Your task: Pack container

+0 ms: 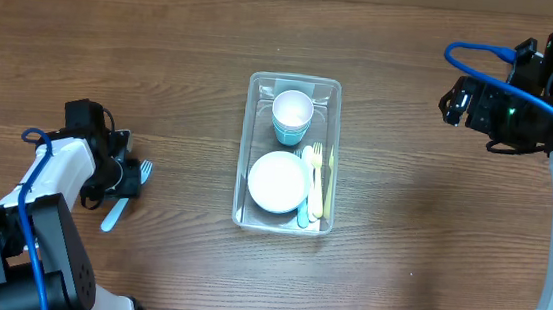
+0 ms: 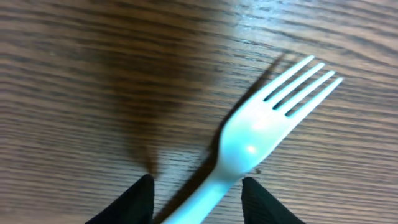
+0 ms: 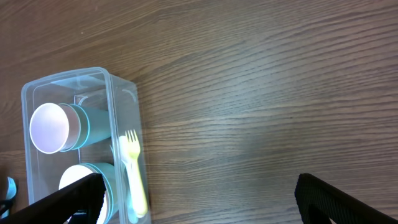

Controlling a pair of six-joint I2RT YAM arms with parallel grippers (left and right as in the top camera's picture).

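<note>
Pickup of blue fork (image 2: 261,130) in hand: left gripper (image 2: 199,202) straddles handle, fingers apart, unclamped. Next: close, lift, carry to container (image 1: 246,142), lay beside yellow fork (image 1: 319,189). Right gripper (image 3: 198,190) wide apart, empty.

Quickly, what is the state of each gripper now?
Left gripper: open, fingers on either side of the light blue fork handle, not clamped.
Right gripper: open, holding nothing.
</note>
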